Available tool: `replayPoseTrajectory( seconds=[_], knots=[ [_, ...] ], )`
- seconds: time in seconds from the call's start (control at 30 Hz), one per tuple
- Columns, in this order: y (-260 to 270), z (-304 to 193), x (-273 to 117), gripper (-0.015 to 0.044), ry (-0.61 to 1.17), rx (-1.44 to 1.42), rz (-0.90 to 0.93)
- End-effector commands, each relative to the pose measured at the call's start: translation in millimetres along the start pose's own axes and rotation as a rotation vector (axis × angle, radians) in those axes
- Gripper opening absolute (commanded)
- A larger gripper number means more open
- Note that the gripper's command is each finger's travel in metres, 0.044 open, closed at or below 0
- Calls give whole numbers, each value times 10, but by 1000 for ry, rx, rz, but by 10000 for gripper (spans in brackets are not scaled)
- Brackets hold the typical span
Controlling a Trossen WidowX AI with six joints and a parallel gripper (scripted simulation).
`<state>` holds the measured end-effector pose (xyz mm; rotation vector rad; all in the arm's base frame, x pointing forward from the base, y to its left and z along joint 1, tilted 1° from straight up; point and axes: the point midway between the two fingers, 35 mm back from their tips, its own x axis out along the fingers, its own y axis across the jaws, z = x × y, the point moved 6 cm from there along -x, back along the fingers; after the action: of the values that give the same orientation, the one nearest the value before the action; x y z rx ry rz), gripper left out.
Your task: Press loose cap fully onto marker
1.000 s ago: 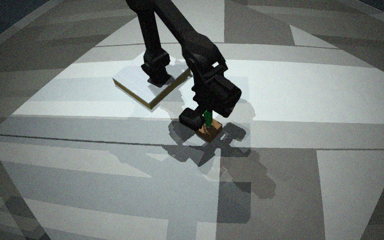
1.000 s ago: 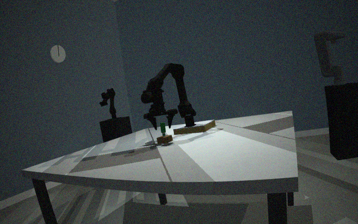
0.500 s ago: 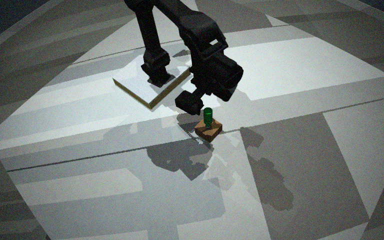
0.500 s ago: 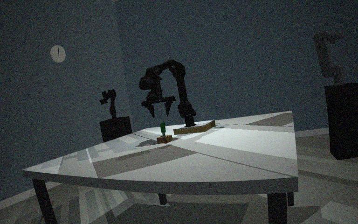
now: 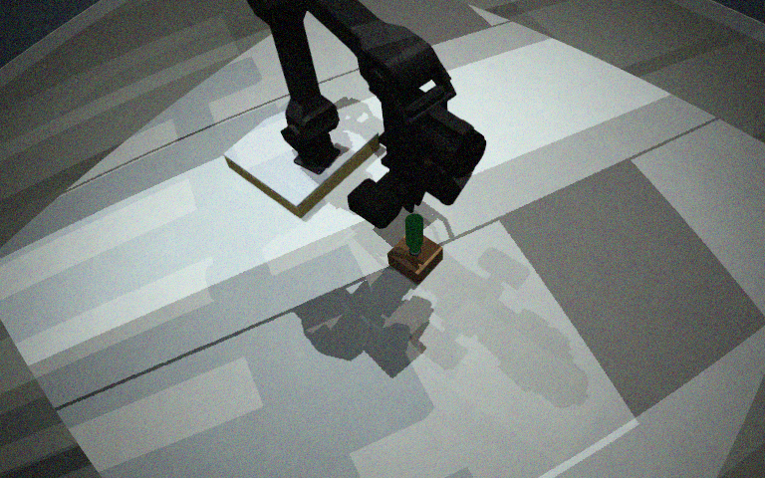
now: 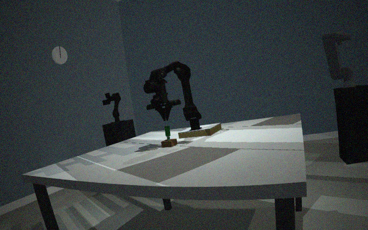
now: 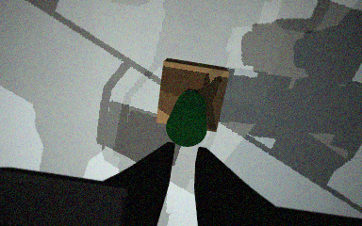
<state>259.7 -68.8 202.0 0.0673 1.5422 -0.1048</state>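
Starting at the left of the exterior view, we see a round pale disc [image 6: 59, 54] on the dark wall, then a small dark arm figure [image 6: 113, 105] on a dark box [image 6: 119, 131] behind the table [image 6: 230, 173]. Further right our arm [image 6: 178, 89] rises from a flat tan-edged base plate [image 6: 200, 131] and bends over to point its gripper [image 6: 165, 118] straight down.

The gripper hangs above the green cap [image 6: 167, 131], with a visible gap between its tips and the cap's top. Its fingers are pressed nearly together, with only a thin slit of table showing between them in the wrist view, and they pinch nothing.

The cap [image 5: 413, 233] sits on the marker, which stands upright in the brown holder block [image 5: 414, 258]; of the marker itself only a sliver shows below the cap, too small for us to describe. From the wrist view the cap [image 7: 187, 119] lies just ahead of the fingertips, over the block [image 7: 194, 91].

In the top view the block stands just right of the base plate [image 5: 299, 168], apart from it, and the arm's dark wrist [image 5: 419, 146] overhangs the space behind the cap without covering it. The arm's shadows fall on the table in front of the block.

At the far right of the exterior view stands a tall dark cabinet [image 6: 351, 123] with a dim shape [image 6: 335, 56] above it, well apart from the table
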Motion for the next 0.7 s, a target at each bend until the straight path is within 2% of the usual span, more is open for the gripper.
replayPoseTrajectory(
  seconds=[0.0,0.67],
  knots=[
    [2,3,1,0,-3,5,0],
    [2,5,120,0,-3,5,0]
  ],
)
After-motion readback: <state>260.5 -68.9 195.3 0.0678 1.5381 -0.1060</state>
